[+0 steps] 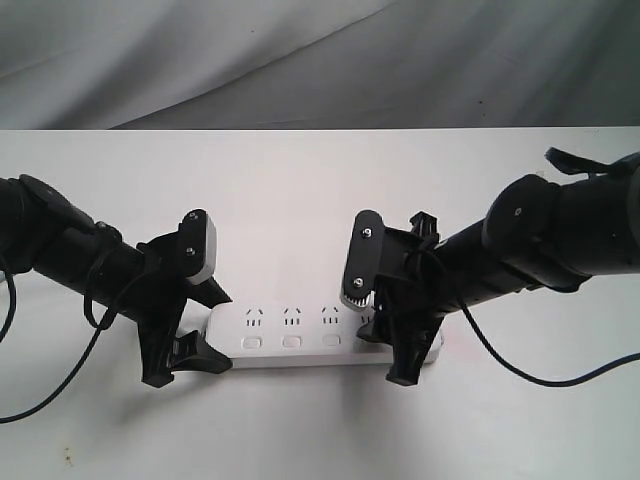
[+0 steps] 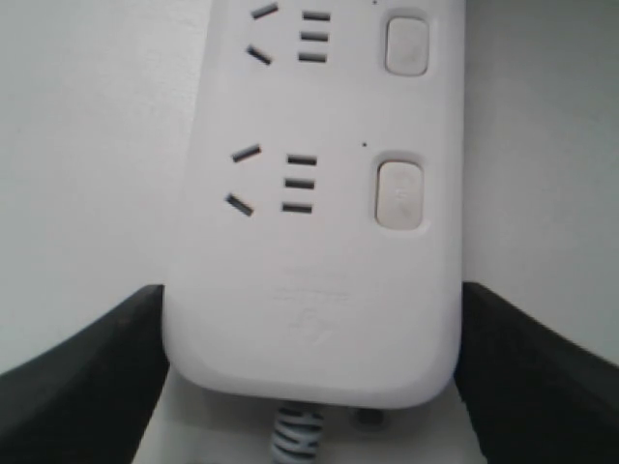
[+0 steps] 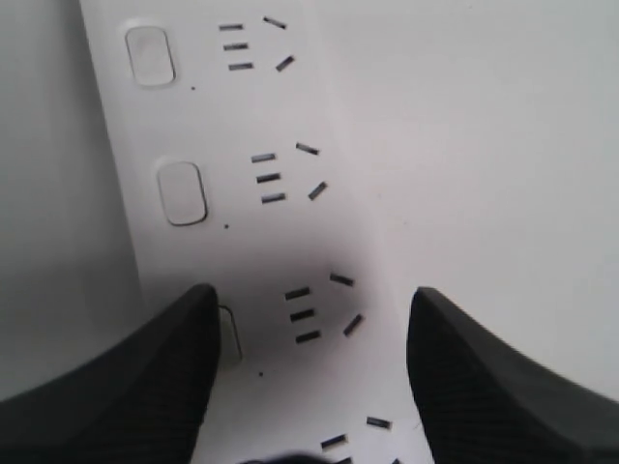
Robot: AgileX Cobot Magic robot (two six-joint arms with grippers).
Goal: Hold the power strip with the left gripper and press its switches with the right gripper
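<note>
The white power strip lies across the table's middle. My left gripper is shut on its cable end: in the left wrist view the black fingers press both long sides of the power strip, and the grey cable leaves between them. My right gripper is open over the other end. One of its fingers covers part of a switch. Two more switches show beyond it. Three switches show in the exterior view.
The white table extends behind and in front of the strip. A grey cloth backdrop hangs beyond the far edge. Black cables trail from both arms over the tabletop.
</note>
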